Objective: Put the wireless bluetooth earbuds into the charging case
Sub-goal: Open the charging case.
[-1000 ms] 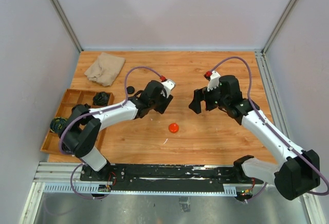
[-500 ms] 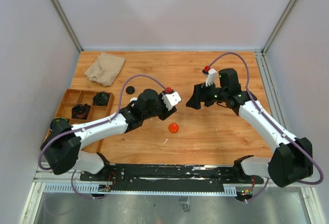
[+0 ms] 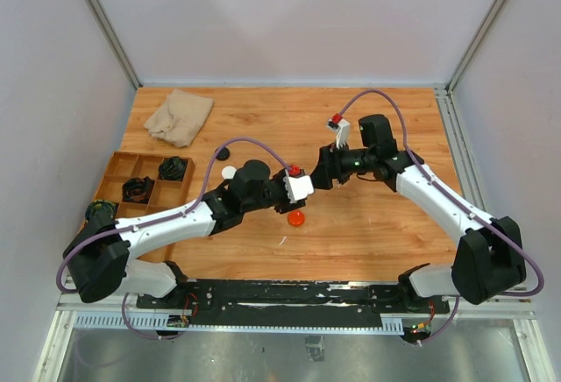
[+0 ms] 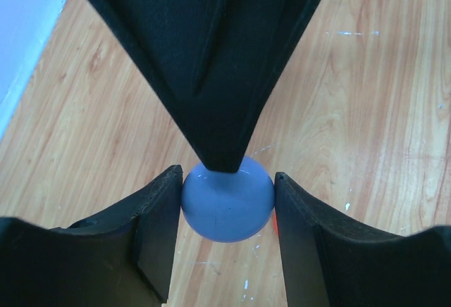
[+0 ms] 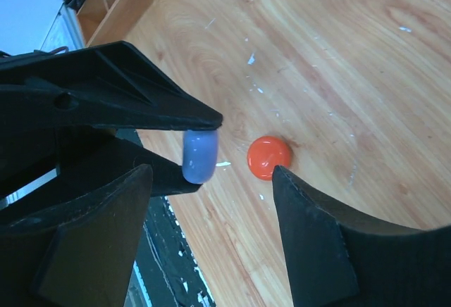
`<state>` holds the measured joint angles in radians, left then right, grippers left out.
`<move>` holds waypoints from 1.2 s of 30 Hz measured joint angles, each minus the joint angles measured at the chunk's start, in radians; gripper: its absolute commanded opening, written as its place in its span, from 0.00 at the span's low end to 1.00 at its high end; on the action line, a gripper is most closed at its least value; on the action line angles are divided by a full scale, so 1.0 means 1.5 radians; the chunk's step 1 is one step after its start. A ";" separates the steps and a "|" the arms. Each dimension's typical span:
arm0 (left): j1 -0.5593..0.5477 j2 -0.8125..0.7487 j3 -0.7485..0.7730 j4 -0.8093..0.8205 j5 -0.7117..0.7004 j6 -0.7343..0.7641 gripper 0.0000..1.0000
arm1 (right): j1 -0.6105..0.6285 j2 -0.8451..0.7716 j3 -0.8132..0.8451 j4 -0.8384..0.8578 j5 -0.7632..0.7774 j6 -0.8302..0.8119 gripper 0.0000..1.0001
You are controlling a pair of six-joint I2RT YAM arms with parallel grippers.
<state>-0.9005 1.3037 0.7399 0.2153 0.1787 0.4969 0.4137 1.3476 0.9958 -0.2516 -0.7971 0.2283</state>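
Observation:
My left gripper [image 4: 227,180] is shut on a round lilac-blue puck [image 4: 227,205], a closed charging case, held above the wood. In the right wrist view the same puck [image 5: 199,155] shows edge-on between the left fingers [image 5: 141,103]. My right gripper [image 5: 211,208] stands open around it, and its pads are apart from the puck. One right finger [image 4: 218,74] reaches down to the puck's top edge. In the top view the two grippers [image 3: 302,187] [image 3: 323,172] meet at the table's middle. The earbuds are out of view.
An orange-red puck [image 3: 296,218] [image 5: 269,158] lies on the wood just below the grippers. A wooden tray [image 3: 112,170] with dark items stands at the left. A beige cloth [image 3: 180,115] lies at the back left. A black disc [image 3: 223,152] and a white disc [image 3: 229,172] lie near the tray.
Both arms have swung inward until the grippers meet above the red puck. The right jaws have narrowed around the puck that the left gripper holds.

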 measured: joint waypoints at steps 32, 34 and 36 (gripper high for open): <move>-0.013 -0.033 -0.011 0.021 -0.002 -0.008 0.77 | 0.046 0.043 0.008 0.011 -0.049 -0.020 0.09; -0.013 -0.048 -0.022 0.031 -0.007 -0.018 0.79 | 0.046 0.034 0.008 0.014 -0.047 -0.021 0.09; -0.013 -0.065 -0.033 0.039 -0.018 -0.034 0.80 | 0.046 0.018 0.007 0.024 -0.043 -0.020 0.09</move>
<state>-0.9203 1.2060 0.6910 0.2741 0.1513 0.4458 0.4831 1.3739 1.0069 -0.2153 -0.8616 0.1982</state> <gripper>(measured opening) 0.783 0.246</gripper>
